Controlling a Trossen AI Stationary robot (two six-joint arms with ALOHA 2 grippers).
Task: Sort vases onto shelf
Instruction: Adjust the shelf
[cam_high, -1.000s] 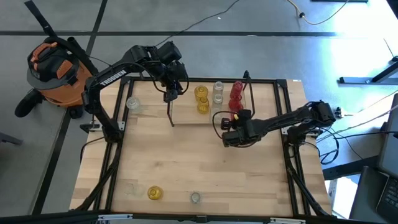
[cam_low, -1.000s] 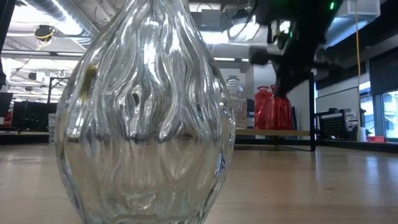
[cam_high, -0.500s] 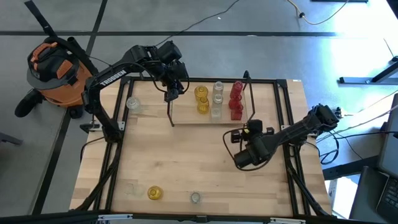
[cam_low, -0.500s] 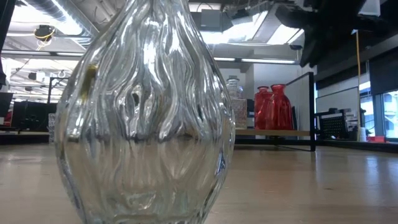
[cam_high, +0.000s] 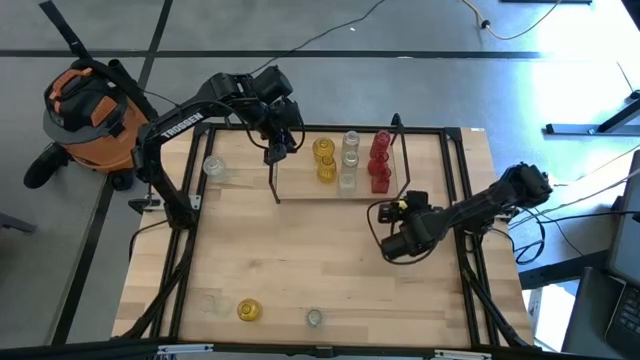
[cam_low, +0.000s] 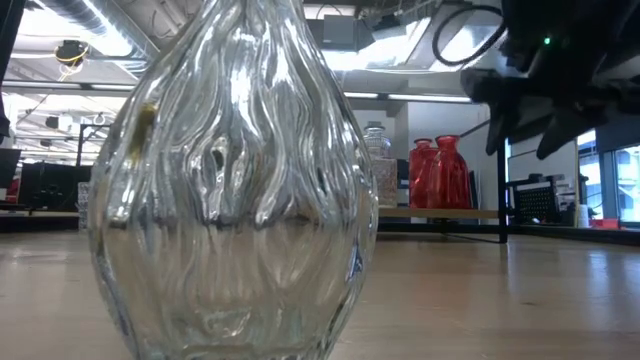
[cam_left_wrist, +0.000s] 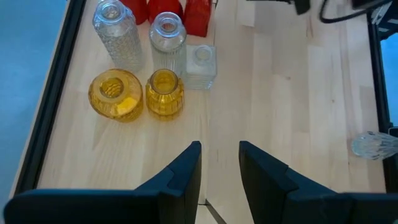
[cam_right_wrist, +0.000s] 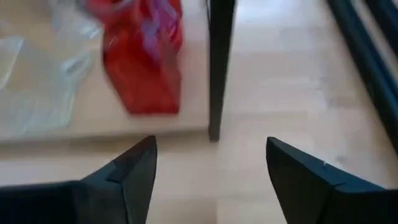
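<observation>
The shelf (cam_high: 300, 172) stands at the table's far side. On its board stand yellow vases (cam_high: 325, 160), clear vases (cam_high: 349, 150) and red vases (cam_high: 379, 165). My right gripper (cam_high: 392, 216) hovers open just near of the shelf's right end, facing the nearest red vase (cam_right_wrist: 146, 62) and a black shelf post (cam_right_wrist: 221, 68); nothing is between its fingers. My left gripper (cam_left_wrist: 219, 168) hangs open above the shelf's left end, beside the yellow vases (cam_left_wrist: 140, 96). Loose vases stand on the table: a clear one (cam_high: 213, 167) at the left, a yellow one (cam_high: 248, 310) and a clear one (cam_high: 314, 318) by the near edge.
Black rails (cam_high: 470, 270) run along the table's sides. An orange vacuum (cam_high: 85, 105) sits on the floor beyond the far left corner. In the low view the near clear vase (cam_low: 230, 190) fills most of the picture. Bare wood (cam_high: 300, 250) lies between the shelf and the near vases.
My right gripper has opened. The gripper has drawn back from the shelf toward the table's near edge. My left arm has kept still.
</observation>
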